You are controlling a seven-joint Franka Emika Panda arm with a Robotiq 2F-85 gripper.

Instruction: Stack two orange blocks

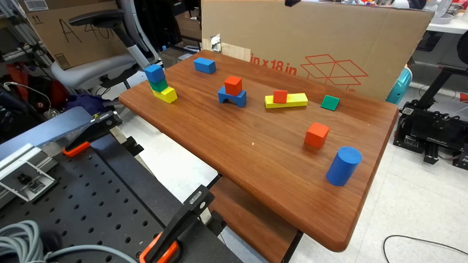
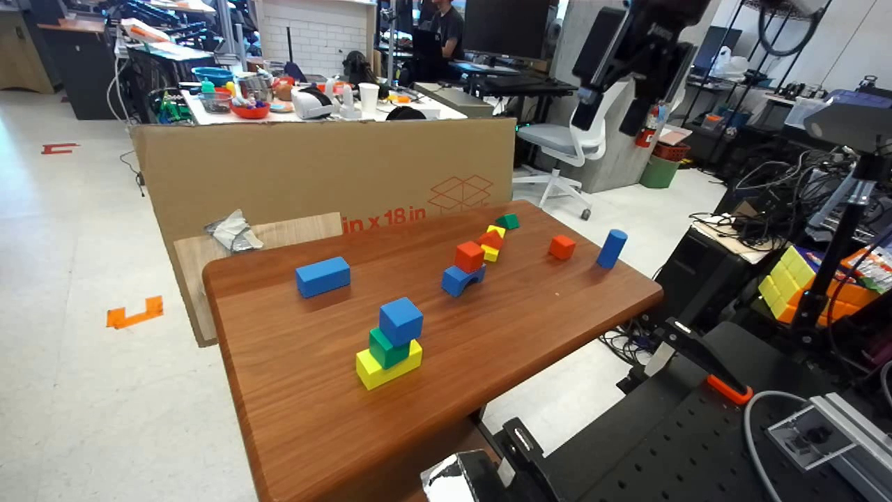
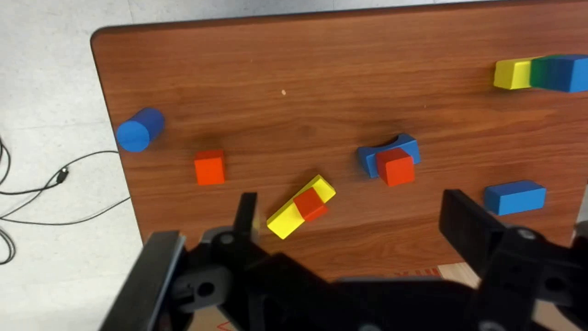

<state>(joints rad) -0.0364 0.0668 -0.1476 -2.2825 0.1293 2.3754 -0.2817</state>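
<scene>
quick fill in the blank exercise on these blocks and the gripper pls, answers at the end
The cylinder beside the lone orange block is coloured ____.
The bar under another orange block is coloured ____.
Between the stacked blue block and yellow block sits a ____ block.
The gripper holds ____.

Missing words: blue; yellow; green; nothing.

Bright, diffuse illumination of the tabletop [image 1: 219, 135].
A soft-edged shadow adjoins an orange block [image 1: 317, 135]; pale floor [image 2: 42, 160] gleams in an exterior view; the gripper [image 3: 350, 195] appears near-black in the wrist view.
</scene>
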